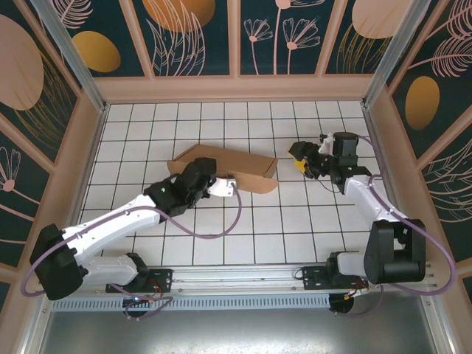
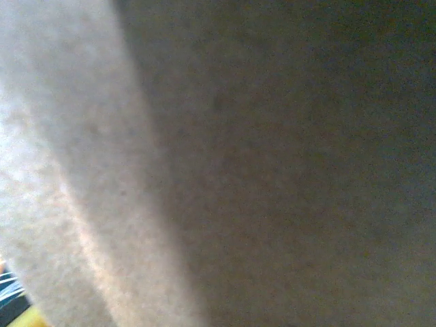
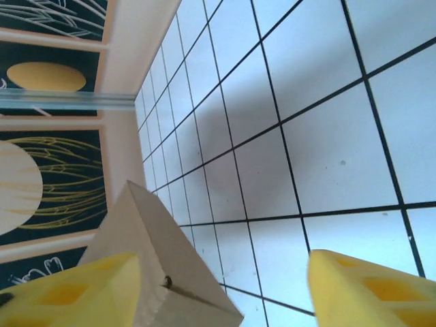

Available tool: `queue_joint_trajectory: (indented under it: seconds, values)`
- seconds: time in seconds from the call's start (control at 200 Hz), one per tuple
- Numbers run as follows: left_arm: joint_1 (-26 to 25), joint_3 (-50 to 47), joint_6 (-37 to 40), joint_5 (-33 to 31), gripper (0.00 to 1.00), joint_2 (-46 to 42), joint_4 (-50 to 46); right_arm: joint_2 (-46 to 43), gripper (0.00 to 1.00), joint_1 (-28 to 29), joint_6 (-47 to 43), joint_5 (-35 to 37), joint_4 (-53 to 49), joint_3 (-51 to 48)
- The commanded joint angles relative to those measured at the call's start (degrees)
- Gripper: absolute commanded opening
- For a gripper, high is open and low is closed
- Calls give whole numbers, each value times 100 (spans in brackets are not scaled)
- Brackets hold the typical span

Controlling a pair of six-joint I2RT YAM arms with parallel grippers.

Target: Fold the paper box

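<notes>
The paper box (image 1: 240, 167), plain brown cardboard, lies partly folded in the middle of the white gridded table (image 1: 221, 125). My left gripper (image 1: 220, 185) rests against its near edge, and its fingers are hidden. In the left wrist view blurred cardboard (image 2: 272, 170) sits right against the lens, with a sliver of yellow at the bottom left corner. To the right of the box, a little apart from its end, my right gripper (image 1: 301, 164) is open. Its yellow fingers (image 3: 371, 289) stand wide apart with nothing between them, and a corner of the box (image 3: 160, 272) shows beside the left one.
Wooden walls with dark floral panels (image 1: 195, 37) enclose the table on three sides. A metal post (image 1: 66, 51) stands at the back left corner and another (image 1: 394, 48) at the back right. Bare gridded tiles (image 3: 327, 136) stretch ahead of the right gripper.
</notes>
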Motion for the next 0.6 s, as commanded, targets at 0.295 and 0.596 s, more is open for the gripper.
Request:
queue_joint_trajectory:
  seconds: [0.295, 0.596]
  values:
    - [-163, 2944, -2382, 1753, 50, 1815, -4323, 2079, 58, 592, -1205, -310, -481, 919]
    - [-166, 3607, -2728, 2127, 55, 2760, -4707, 3101, 57, 1148, -1299, -781, -373, 1269]
